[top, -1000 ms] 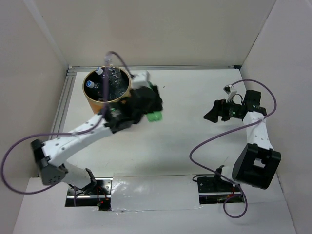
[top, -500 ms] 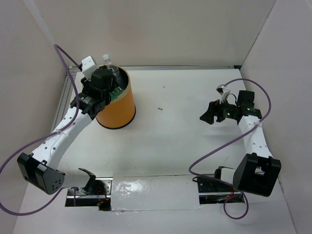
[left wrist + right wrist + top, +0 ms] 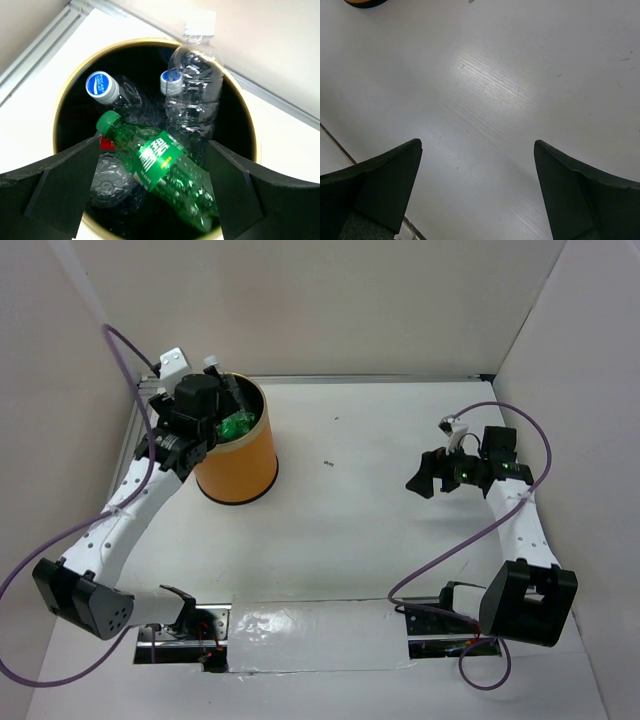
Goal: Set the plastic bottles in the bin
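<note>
The orange bin [image 3: 245, 465] stands at the table's far left. My left gripper [image 3: 205, 405] hangs right over its mouth, open and empty. In the left wrist view the bin's rim [image 3: 145, 41] rings several bottles. A green bottle [image 3: 165, 172] lies slanted on top, below and between my spread fingers [image 3: 65, 180], and it shows from above too [image 3: 237, 427]. Beside it are a tall clear bottle with a white cap [image 3: 195, 85], two blue-capped clear bottles [image 3: 102, 85] and a red label [image 3: 106, 145]. My right gripper [image 3: 425, 475] is open and empty above bare table [image 3: 477, 155].
White walls close in the table at the back and both sides. A metal rail [image 3: 135, 440] runs along the left edge beside the bin. Purple cables loop off both arms. The bin's base shows at the top left of the right wrist view [image 3: 365, 2].
My left arm swung from the table's middle, carrying the green bottle, to above the bin; the bottle now lies loose inside. My right gripper drifted slightly left.
</note>
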Action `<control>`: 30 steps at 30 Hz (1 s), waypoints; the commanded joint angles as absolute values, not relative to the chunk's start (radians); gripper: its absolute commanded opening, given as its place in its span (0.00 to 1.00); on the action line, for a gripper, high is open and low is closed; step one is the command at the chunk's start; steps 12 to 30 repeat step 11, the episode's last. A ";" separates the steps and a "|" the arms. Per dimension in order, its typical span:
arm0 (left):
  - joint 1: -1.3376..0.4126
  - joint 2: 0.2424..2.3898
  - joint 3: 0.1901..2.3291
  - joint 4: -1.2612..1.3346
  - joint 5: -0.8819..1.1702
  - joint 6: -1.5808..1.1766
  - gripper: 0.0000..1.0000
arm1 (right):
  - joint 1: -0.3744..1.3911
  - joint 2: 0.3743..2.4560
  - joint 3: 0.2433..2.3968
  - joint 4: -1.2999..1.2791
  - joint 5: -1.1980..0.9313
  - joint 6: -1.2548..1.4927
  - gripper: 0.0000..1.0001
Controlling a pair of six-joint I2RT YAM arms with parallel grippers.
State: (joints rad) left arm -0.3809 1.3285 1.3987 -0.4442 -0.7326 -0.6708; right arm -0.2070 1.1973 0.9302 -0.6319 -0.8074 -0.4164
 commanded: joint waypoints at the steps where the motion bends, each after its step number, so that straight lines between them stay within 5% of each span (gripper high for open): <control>1: -0.394 1.211 1.445 -0.369 -0.663 -0.589 1.00 | -0.199 1.169 0.931 -0.606 -0.775 -0.422 1.00; 7: -0.495 0.961 1.145 -0.190 -0.105 -0.359 1.00 | -0.190 1.138 0.922 -0.473 -0.457 -0.194 1.00; 9: -0.511 0.936 1.100 -0.177 -0.060 -0.374 1.00 | -0.190 1.128 0.907 -0.450 -0.349 -0.152 1.00; 11: -0.560 0.863 0.955 -0.166 -0.057 -0.419 1.00 | -0.190 1.088 0.888 -0.390 -0.234 -0.135 1.00; 30: -0.560 0.863 0.955 -0.166 -0.057 -0.419 1.00 | -0.190 1.088 0.888 -0.390 -0.234 -0.135 1.00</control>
